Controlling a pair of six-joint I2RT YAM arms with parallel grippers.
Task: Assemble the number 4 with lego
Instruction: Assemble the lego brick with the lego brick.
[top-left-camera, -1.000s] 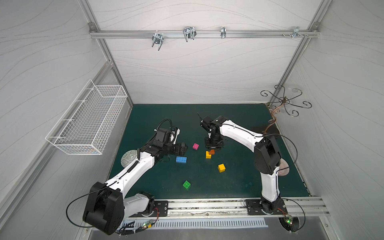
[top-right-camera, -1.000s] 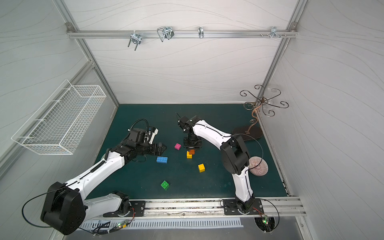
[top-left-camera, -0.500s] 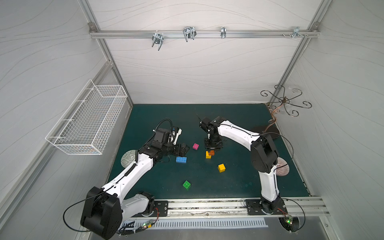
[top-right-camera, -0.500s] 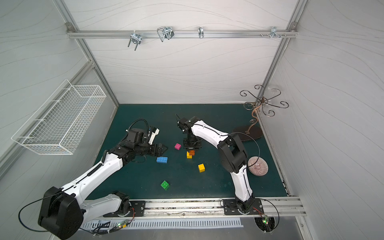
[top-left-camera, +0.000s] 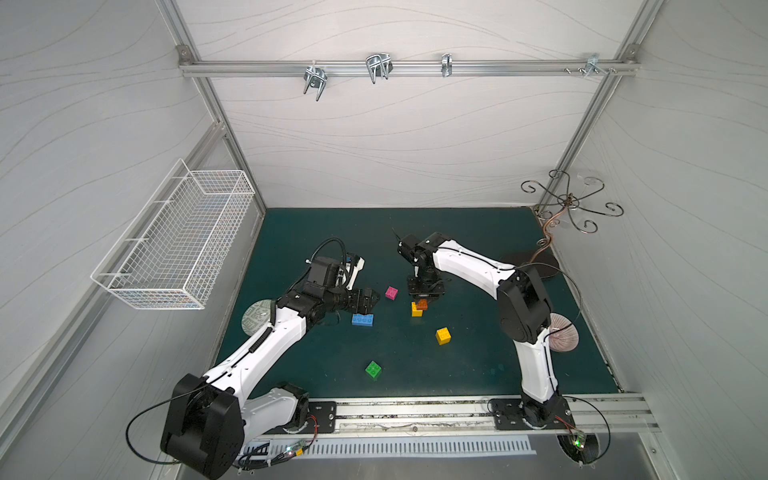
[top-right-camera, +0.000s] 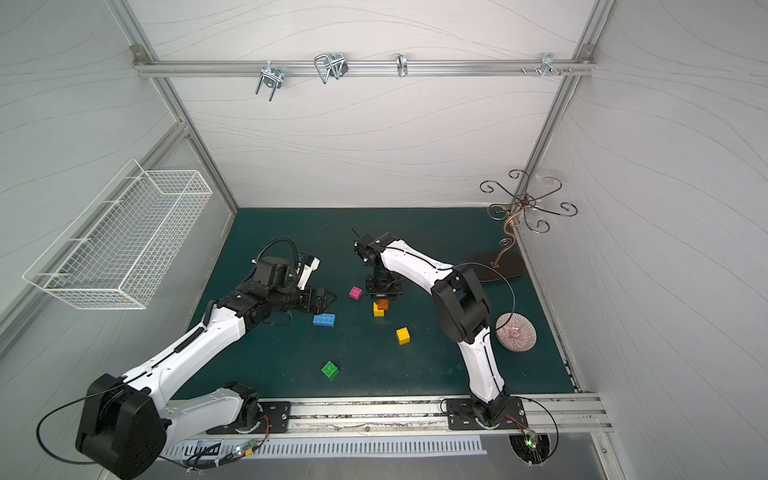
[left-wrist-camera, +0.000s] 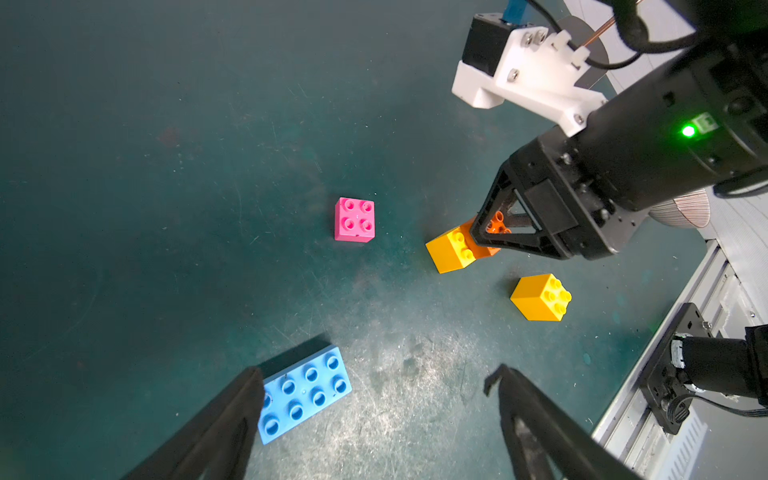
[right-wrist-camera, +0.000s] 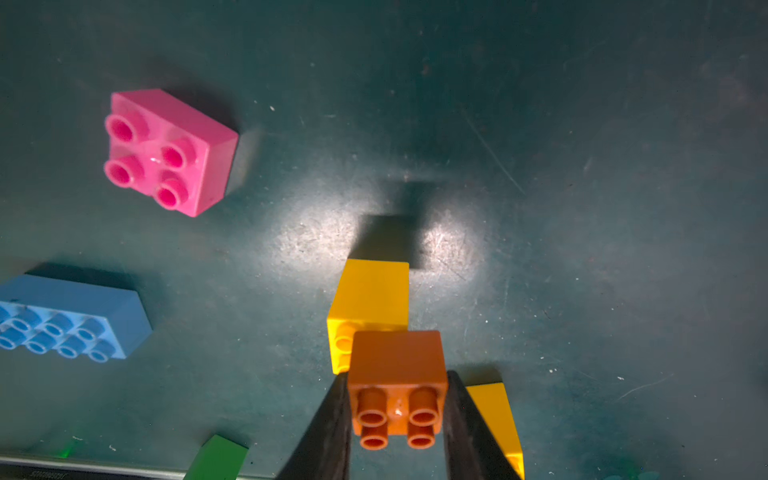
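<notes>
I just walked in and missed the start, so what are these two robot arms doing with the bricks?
Both arms are working over a dark green mat. The right pincer is shut on the orange brick, holding it against one yellow brick and covering part of its studs. I cannot tell whether it is pressed on. The left pincer is open and empty beside the blue brick. The pink brick, the second yellow brick and the green brick lie loose, each apart.

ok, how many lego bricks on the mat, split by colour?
yellow square plastic bricks: 2
pink square plastic brick: 1
orange square plastic brick: 1
green square plastic brick: 1
blue long plastic brick: 1
Total: 6
</notes>
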